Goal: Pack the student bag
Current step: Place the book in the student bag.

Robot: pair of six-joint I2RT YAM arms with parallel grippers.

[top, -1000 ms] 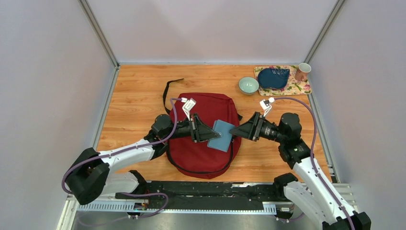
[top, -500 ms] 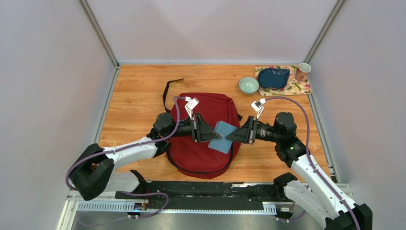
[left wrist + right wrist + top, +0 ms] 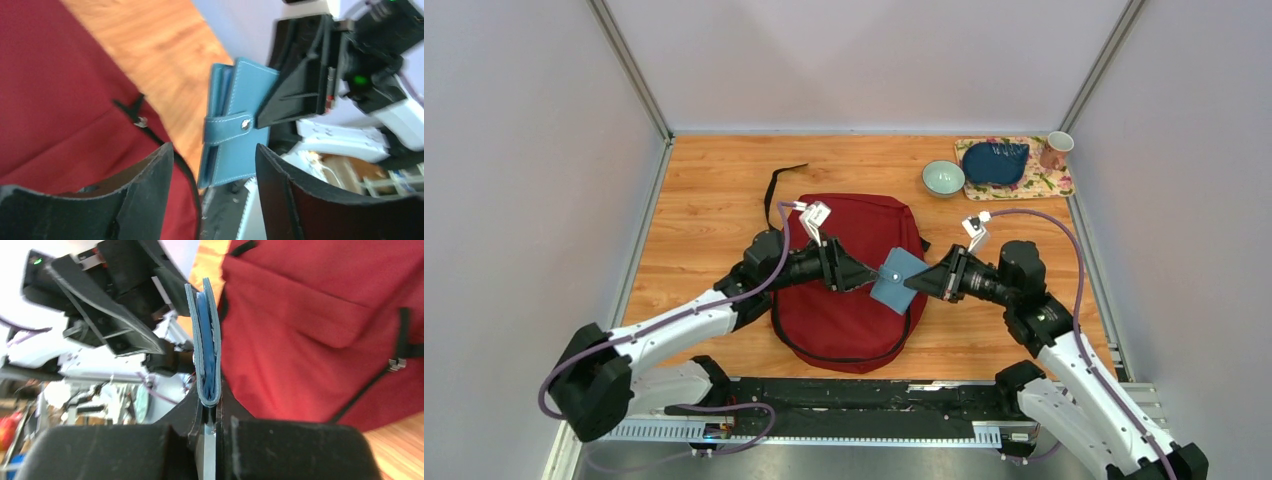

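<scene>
**A:** While the student bag (image 3: 839, 325) lies flat on the table (image 3: 704, 190), what hangs over it?

**B:** A small blue wallet (image 3: 896, 280), held above the bag's right half. The right pincer (image 3: 911, 282) is clamped on the wallet's right edge. The right wrist view shows the wallet edge-on, pinched between the two fingers.

**A:** And the left pincer (image 3: 869, 281)?

**B:** Its fingers stand apart over the bag's middle, just beside the wallet's left side. Whether they touch it cannot be told. The left wrist view shows the wallet ahead of the gap, its snap strap fastened.

**A:** What lies beyond the bag?

**B:** A pale green bowl (image 3: 943, 178) sits past the bag's far right corner. Farther right of the bag is a flowered mat (image 3: 1049, 184) with a mug (image 3: 1055, 150).
</scene>
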